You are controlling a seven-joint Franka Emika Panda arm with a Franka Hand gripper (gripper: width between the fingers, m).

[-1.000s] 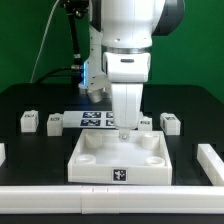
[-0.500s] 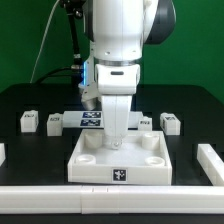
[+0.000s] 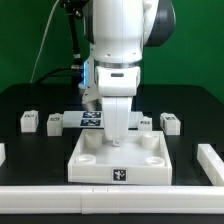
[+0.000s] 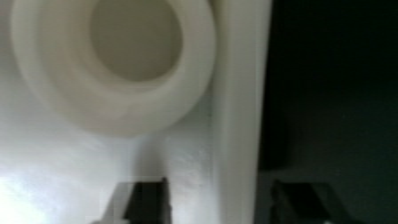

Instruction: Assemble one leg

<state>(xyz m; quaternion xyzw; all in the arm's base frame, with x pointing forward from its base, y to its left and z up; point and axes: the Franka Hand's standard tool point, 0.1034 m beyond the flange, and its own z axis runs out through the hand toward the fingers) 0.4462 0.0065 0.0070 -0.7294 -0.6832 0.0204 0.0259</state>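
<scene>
The large white square tray-like piece [image 3: 120, 160] lies at the front middle of the table. My gripper [image 3: 113, 143] is down on its back wall, near the back corner socket toward the exterior view's left. In the wrist view the gripper [image 4: 217, 200] has one dark fingertip [image 4: 143, 200] on each side of that white wall [image 4: 222, 120] but not yet pressed against it, with a round socket [image 4: 134, 50] beside it. The legs lie apart on the table: two [image 3: 28, 121] [image 3: 54, 122] at the exterior view's left, one [image 3: 170, 122] at its right.
The marker board [image 3: 95, 119] lies behind the tray-like piece, partly hidden by the arm. Another small white part [image 3: 147, 120] sits beside the right leg. White rails stand along the front [image 3: 110, 200] and the exterior view's right [image 3: 210, 165].
The arm moved toward the exterior view's left and came down onto the tray-like piece's back wall. It has stayed still over the last half second.
</scene>
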